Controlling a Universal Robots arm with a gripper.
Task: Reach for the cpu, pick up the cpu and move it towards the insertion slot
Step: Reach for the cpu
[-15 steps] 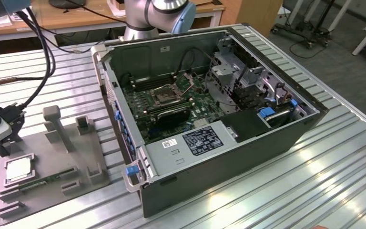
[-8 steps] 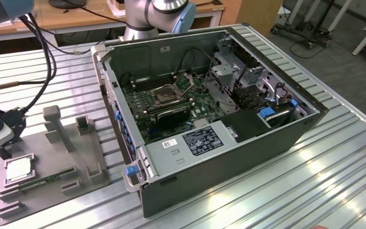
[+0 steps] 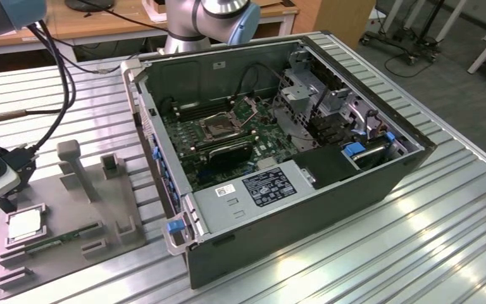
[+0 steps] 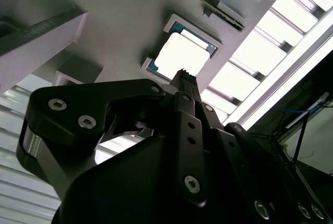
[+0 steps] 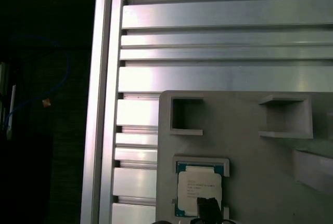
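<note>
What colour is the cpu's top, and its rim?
The cpu has a silvery-white top with a thin blue-green rim, clearest in the first wrist view.

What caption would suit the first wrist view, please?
Gripper hovers over the cpu, seated in the grey holder.

Cpu (image 5: 199,188) is showing a silvery-white top crossed by fine dark lines of print, edged by a teal rim. Holder (image 3: 83,209) is appearing plain matt grey. Gripper (image 4: 183,76) is showing black, dotted with bright silver screw heads. Table (image 3: 412,221) is gleaming silver in parallel ribbed slats. Slot (image 3: 222,126) is showing a dark centre inside a shiny silver frame, set in a green board (image 3: 226,161). Case (image 3: 311,215) is appearing black outside, with blue clips (image 3: 175,226) and a grey panel (image 3: 226,206). Arm (image 3: 218,12) is showing grey metal with a pale blue cap.
</note>
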